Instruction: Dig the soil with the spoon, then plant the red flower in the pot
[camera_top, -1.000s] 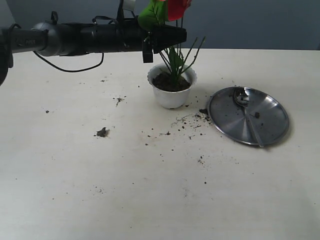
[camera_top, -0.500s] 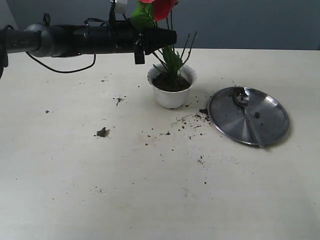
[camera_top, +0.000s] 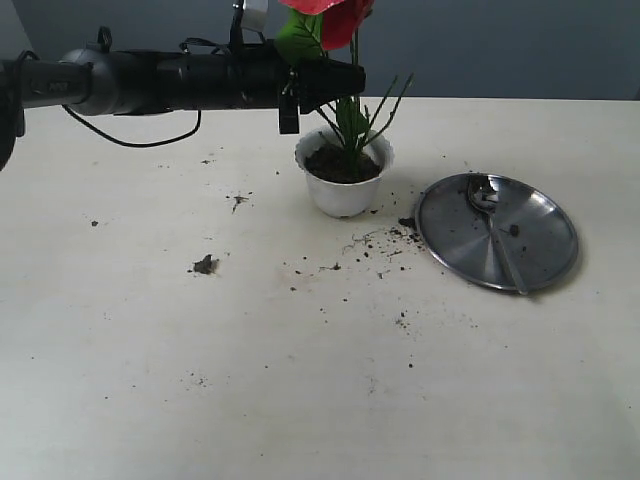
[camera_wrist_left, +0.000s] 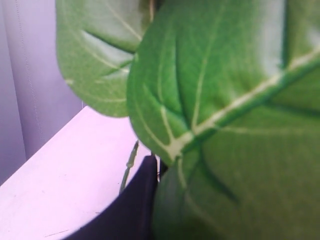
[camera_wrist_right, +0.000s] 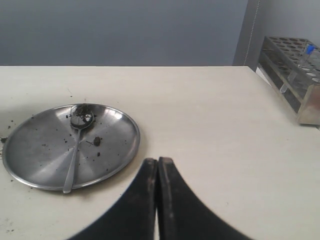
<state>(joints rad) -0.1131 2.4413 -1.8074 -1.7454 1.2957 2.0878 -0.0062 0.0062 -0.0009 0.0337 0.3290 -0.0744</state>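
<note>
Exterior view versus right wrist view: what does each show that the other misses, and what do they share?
Only the exterior view: the pot filled with soil, and the flower held by the left gripper. Only the right wrist view: the shut right gripper and a tube rack. Both: the plate with the spoon lying on it.

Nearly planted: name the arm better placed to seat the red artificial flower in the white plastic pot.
Left: left gripper grips the red flower above the white pot; right gripper is elsewhere, shut.
</note>
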